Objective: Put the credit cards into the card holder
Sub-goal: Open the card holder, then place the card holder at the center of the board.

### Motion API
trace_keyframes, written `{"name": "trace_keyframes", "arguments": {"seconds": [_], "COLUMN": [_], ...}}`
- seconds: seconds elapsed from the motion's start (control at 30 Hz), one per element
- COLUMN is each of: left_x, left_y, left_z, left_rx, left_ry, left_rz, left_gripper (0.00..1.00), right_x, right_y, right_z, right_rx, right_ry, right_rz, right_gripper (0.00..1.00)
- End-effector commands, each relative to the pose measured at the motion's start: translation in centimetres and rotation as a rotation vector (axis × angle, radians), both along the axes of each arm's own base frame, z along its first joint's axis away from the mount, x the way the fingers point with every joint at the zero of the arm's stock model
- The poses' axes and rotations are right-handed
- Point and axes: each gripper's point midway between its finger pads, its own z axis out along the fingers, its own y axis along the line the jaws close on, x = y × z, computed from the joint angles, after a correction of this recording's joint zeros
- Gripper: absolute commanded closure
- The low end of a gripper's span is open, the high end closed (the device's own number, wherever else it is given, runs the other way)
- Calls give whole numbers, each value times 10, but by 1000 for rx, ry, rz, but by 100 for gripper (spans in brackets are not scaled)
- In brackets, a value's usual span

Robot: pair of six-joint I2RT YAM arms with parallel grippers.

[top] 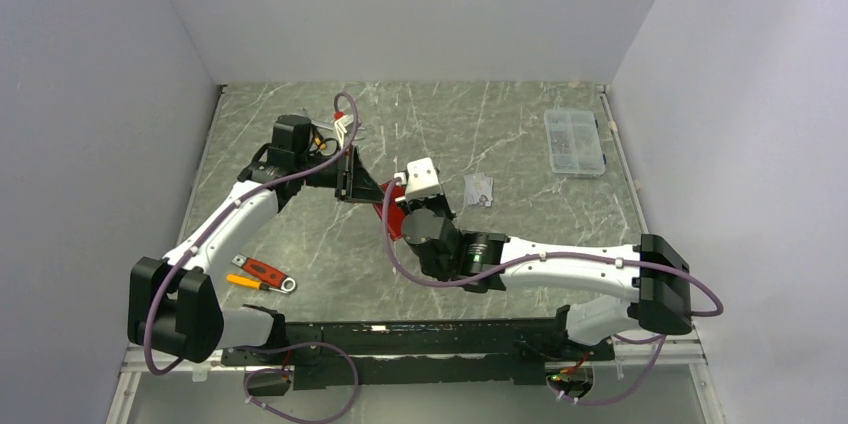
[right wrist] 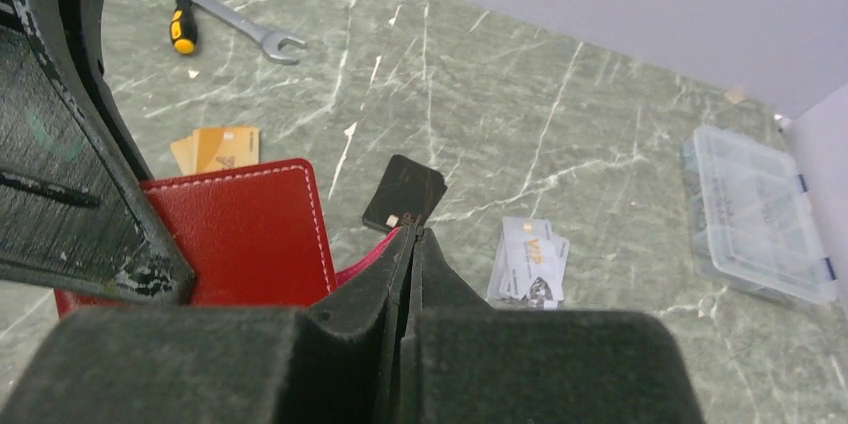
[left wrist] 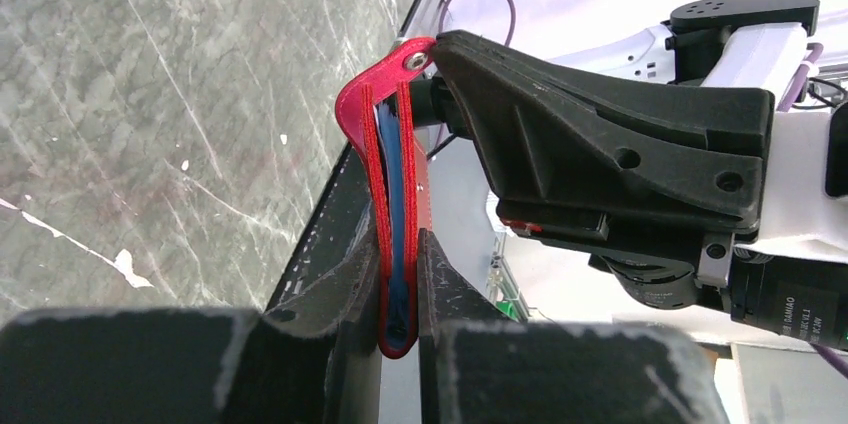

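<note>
Left gripper: slightly parted, clamping holder edge-on.
Right gripper: closed, pinching tab.
Holder: aloft, mid-table.
Cards: orange cards, black card, silver cards on table.

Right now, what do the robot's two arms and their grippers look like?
The left arm and right arm both have white shell links with black joint housings and black blocks at the shoulders. A purple cable loops loosely along each. The left gripper and right gripper are matte black, with wedge-shaped fingers scuffed pale at the edges.
</note>
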Motion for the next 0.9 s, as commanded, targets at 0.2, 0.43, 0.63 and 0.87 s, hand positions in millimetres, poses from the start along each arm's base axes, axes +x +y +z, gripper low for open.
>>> {"name": "trace_keyframes", "arguments": {"seconds": [0.2,0.43,0.63,0.87], "left_x": [-7,-4,-6,4], "left_y": [-17,-45,-66,-75], "left_z": [-50,-92,-137,-187], "left_rx": [153,190,221,287], "left_ry": [-98,-157,-164,-178], "left_rz": [-129,-217,-291,-303], "left_gripper": [92,90,85,74], "right_x": [-21,-40,-58,-64], "right_y": [-37,-78,-94,-97], "right_z": [-26,-67,-102,-131], "right_rx": [205,296,365,437], "right_ry": [228,381,477,560], "right_rz": [0,-74,-87,-85], "right_gripper": [78,55,46,45]}}
